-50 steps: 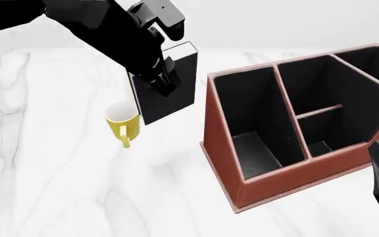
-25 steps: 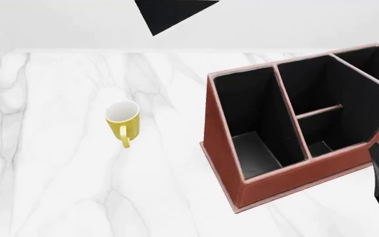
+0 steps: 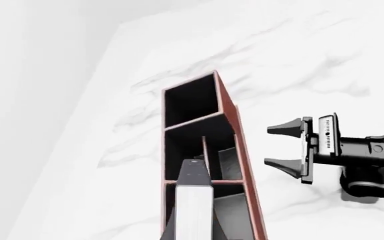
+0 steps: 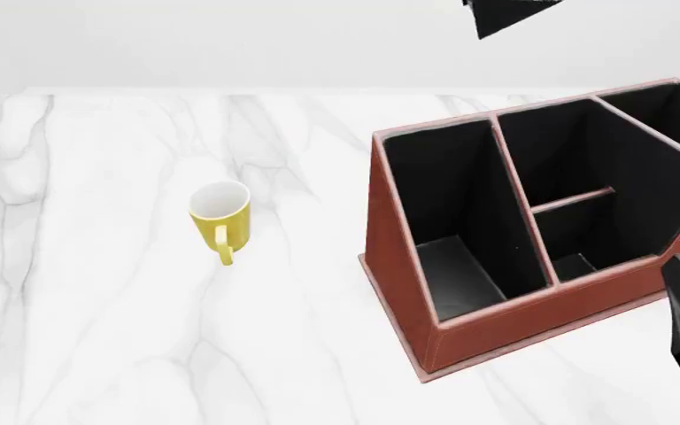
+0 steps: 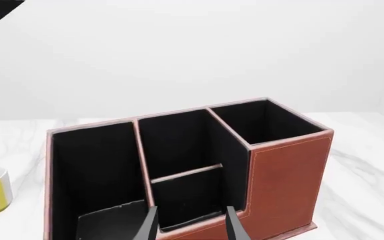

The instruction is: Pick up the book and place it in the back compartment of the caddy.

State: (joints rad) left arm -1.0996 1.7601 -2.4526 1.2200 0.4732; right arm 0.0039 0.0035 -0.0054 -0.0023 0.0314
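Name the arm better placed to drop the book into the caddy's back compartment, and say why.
Left. In the left wrist view the book is held in the left gripper, high above the caddy. The right gripper is open and holds nothing, low beside the caddy.

One caddy (image 4: 517, 310) stands on the worktop (image 4: 104, 336), with four cells visible in it. One yellow mug (image 4: 220, 218) sits well apart from the caddy. One book (image 3: 193, 207) hangs over the caddy, and two tools show: left (image 3: 192, 235), right (image 3: 282, 146).

Three views, all sharing caddy (image 4: 517, 239)
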